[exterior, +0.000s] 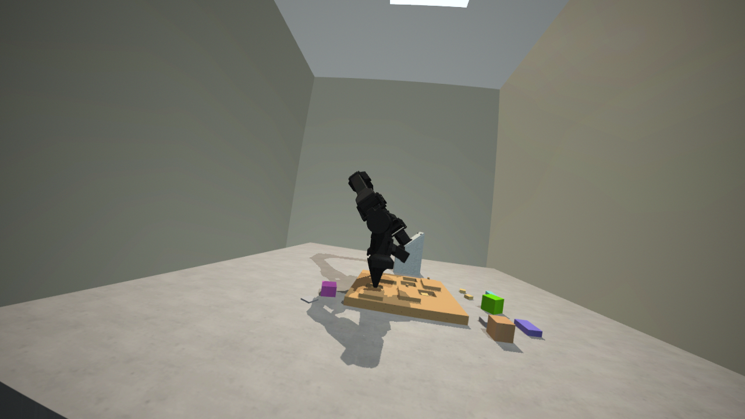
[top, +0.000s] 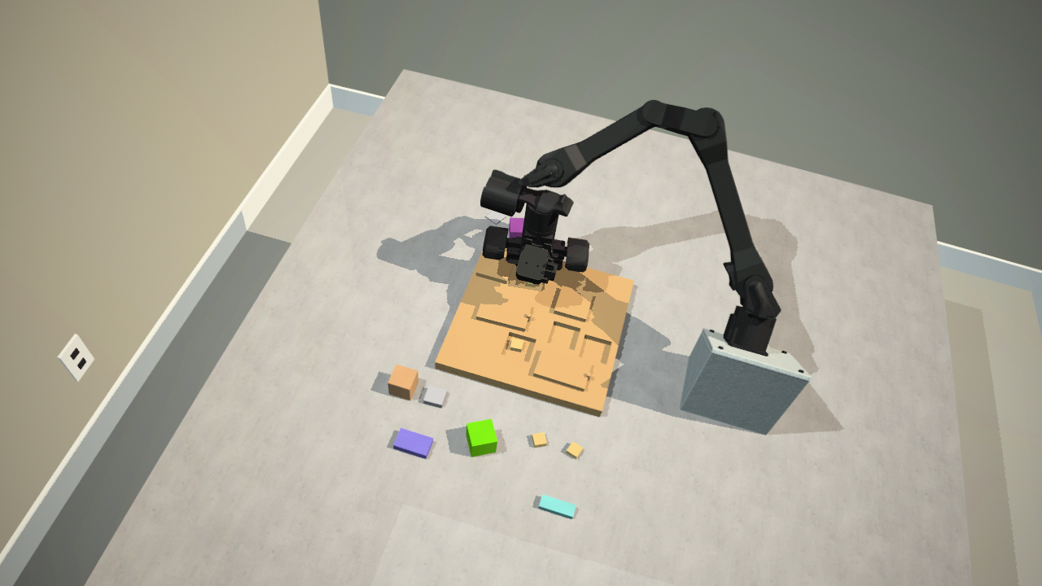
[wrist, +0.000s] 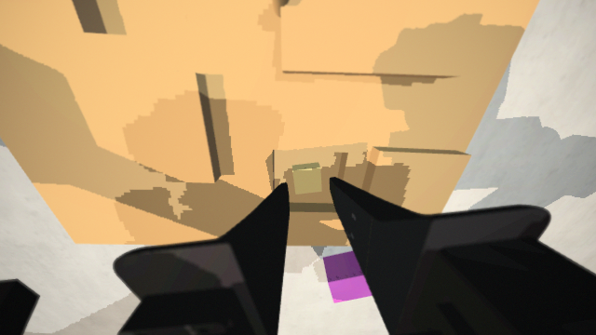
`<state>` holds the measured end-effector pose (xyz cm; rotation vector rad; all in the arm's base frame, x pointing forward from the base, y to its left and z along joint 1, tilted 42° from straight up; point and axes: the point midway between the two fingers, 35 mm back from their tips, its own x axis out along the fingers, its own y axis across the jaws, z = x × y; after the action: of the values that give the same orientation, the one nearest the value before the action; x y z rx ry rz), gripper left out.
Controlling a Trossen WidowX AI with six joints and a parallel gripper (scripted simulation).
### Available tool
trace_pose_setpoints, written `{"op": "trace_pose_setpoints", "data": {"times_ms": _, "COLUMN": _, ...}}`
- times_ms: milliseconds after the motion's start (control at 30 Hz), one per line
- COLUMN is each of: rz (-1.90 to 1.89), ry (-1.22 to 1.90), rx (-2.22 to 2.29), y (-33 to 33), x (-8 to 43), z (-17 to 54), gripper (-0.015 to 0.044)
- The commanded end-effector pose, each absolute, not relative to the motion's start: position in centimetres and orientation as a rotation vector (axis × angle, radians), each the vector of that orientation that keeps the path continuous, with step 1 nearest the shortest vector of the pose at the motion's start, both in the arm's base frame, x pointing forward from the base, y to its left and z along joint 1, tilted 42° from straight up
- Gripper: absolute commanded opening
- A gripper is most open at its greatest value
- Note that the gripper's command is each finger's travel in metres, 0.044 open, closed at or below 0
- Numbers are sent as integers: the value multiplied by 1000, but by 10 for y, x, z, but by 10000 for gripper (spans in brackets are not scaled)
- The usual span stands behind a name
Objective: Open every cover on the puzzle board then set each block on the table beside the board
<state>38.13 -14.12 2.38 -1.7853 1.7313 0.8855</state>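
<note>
From my end: claw (top: pixel 536 264) (exterior: pixel 375 286) (wrist: pixel 308 185) is over the puzzle board (top: pixel 466 351) (exterior: pixel 442 305) (wrist: pixel 163 51), at the side facing the counter's (top: pixel 255 437) (exterior: pixel 208 344) (wrist: pixel 554 56) far edge in the top view. Fingertips apart, nothing clamped. Wrist view has a small yellow block (wrist: pixel 306 180) in a well, lined up with the gap between the tips. Another yellow block (top: pixel 515 343) sits in a well on the half of the board toward the counter's near edge. Magenta block (top: pixel 516 227) (exterior: pixel 328 288) (wrist: pixel 349 279) is on the counter, between board and far edge. Rest are off the board on the near-edge side: orange block (top: pixel 402 382) (exterior: pixel 500 329) closest to the left edge, grey block (top: pixel 435 396) just beside it, then violet block (top: pixel 413 443) (exterior: pixel 528 327), green block (top: pixel 481 438) (exterior: pixel 492 304), and two small yellow pieces (top: pixel 539 439) (exterior: pixel 468 297). Cyan block (top: pixel 556 506) lies farthest toward the near edge. Arm's pedestal (top: pixel 695 390) (exterior: pixel 417 252) stands on the right-edge side of the board. At least two blocks to lift out. Can't tell whether every cover is fully open; claw and its shadow hide part of the board.
</note>
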Motion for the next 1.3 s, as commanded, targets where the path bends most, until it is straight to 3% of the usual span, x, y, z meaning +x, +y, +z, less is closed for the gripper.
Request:
{"op": "trace_pose_setpoints", "data": {"times_ms": 0, "rz": 887, "ry": 1733, "rx": -1788, "y": -142, "x": 381, "z": 23, "gripper": 144}}
{"op": "trace_pose_setpoints", "data": {"times_ms": 567, "rz": 886, "ry": 1734, "rx": -1788, "y": -150, "x": 381, "z": 15, "gripper": 144}}
{"op": "trace_pose_setpoints", "data": {"times_ms": 900, "rz": 884, "ry": 1732, "rx": -1787, "y": -148, "x": 381, "z": 16, "gripper": 80}}
{"op": "trace_pose_setpoints", "data": {"times_ms": 1267, "rz": 885, "ry": 1732, "rx": -1786, "y": -143, "x": 382, "z": 22, "gripper": 80}}
